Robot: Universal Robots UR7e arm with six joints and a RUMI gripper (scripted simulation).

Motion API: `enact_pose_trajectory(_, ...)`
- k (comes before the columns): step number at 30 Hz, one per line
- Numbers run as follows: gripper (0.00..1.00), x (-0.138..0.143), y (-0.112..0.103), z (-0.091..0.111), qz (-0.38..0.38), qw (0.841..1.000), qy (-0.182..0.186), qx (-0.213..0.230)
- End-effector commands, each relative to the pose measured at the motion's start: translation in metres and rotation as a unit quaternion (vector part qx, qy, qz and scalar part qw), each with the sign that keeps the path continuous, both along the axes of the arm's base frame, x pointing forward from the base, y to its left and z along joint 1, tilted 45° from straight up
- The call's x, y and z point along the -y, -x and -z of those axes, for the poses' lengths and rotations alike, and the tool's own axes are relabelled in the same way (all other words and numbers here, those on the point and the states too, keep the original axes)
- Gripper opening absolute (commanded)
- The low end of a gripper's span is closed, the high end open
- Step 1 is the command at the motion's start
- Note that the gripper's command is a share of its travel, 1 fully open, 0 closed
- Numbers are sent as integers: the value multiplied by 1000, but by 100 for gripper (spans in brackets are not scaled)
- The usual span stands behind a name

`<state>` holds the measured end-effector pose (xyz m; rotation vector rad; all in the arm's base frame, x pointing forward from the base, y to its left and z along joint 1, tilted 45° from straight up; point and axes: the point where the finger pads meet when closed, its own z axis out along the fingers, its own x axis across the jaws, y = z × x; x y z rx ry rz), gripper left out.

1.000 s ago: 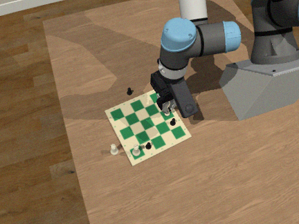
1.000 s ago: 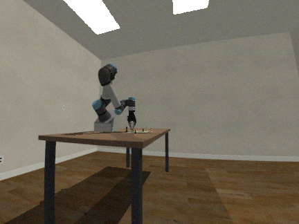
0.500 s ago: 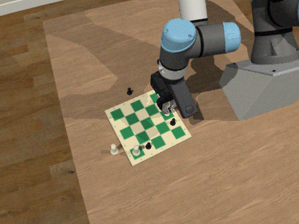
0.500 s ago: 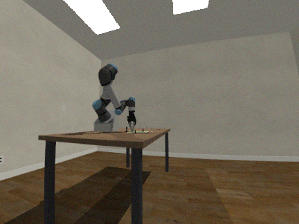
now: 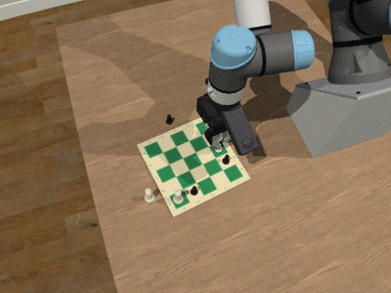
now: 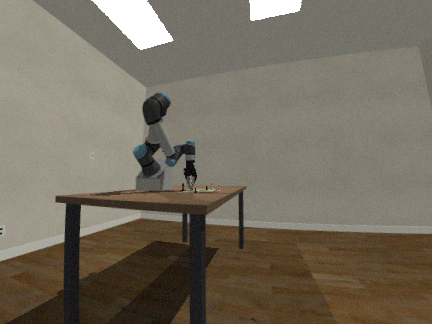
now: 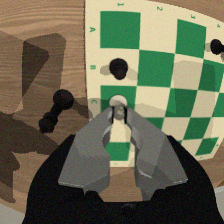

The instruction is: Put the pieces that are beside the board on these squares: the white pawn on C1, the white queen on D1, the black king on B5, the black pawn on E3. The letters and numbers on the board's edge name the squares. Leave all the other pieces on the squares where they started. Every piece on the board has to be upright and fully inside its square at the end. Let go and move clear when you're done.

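The green and cream board [image 5: 194, 167] lies on the table and also shows in the wrist view [image 7: 160, 75]. My gripper [image 7: 118, 107] is shut on the white pawn [image 7: 118, 102] and holds it upright at the green square C1 on the board's edge; whether it touches the board I cannot tell. The gripper also shows in the top view [image 5: 218, 144] and, small, in the exterior view [image 6: 190, 177]. The white queen [image 5: 147, 195] stands off the board at the near left. One black piece [image 5: 169, 119] stands off the far edge, another [image 7: 55, 110] beside the edge by my fingers.
A black piece [image 7: 119, 67] stands on B1, right next to C1, and shows in the top view [image 5: 225, 159]. A white piece [image 5: 178, 196] and a black piece [image 5: 194, 190] stand near the board's near corner. The robot's grey base [image 5: 339, 113] is at the right.
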<state>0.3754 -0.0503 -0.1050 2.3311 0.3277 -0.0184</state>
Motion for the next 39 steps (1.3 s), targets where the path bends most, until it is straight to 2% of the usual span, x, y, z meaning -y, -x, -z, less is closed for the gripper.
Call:
enact_pose_trajectory(1, 0, 0, 1, 1, 1, 1000, 0, -1)
enact_pose_trajectory(27, 0, 0, 1, 1, 1, 1000, 0, -1)
enact_pose_trajectory(28, 4, 0, 1, 1, 1, 1000, 0, -1)
enact_pose_trajectory(32, 4, 0, 1, 1, 1, 1000, 0, -1)
enact_pose_trajectory(33, 8, 0, 1, 1, 1, 1000, 0, -1)
enact_pose_trajectory(38, 12, 0, 1, 1, 1, 1000, 0, -1)
enact_pose_trajectory(39, 16, 0, 1, 1, 1, 1000, 0, -1)
